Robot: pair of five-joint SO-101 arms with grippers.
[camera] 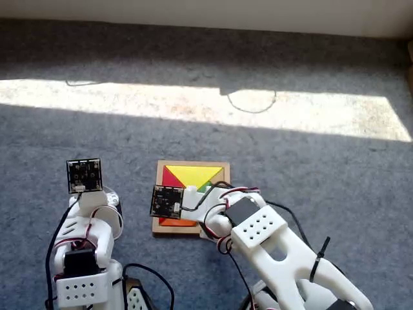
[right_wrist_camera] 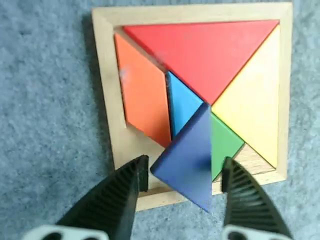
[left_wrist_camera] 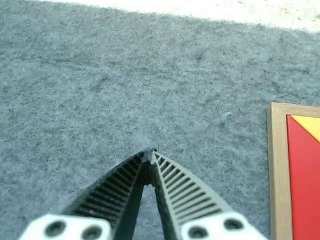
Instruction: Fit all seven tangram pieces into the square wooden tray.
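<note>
The square wooden tray (right_wrist_camera: 102,100) lies on grey carpet and holds a red triangle (right_wrist_camera: 200,50), a yellow triangle (right_wrist_camera: 255,100), an orange parallelogram (right_wrist_camera: 145,90), a light blue triangle (right_wrist_camera: 182,105) and a green piece (right_wrist_camera: 225,142). A dark blue triangle (right_wrist_camera: 187,160) lies askew over the green piece and the tray's rim. My right gripper (right_wrist_camera: 185,172) is open, one finger on each side of this triangle. In the high view the right arm (camera: 258,226) covers part of the tray (camera: 193,165). My left gripper (left_wrist_camera: 150,152) is shut and empty over the carpet, beside the tray's edge (left_wrist_camera: 277,170).
Grey carpet surrounds the tray. A sunlit band (camera: 193,103) crosses the floor beyond it, with a thin cable (camera: 251,103) lying there. The left arm (camera: 87,226) stands left of the tray.
</note>
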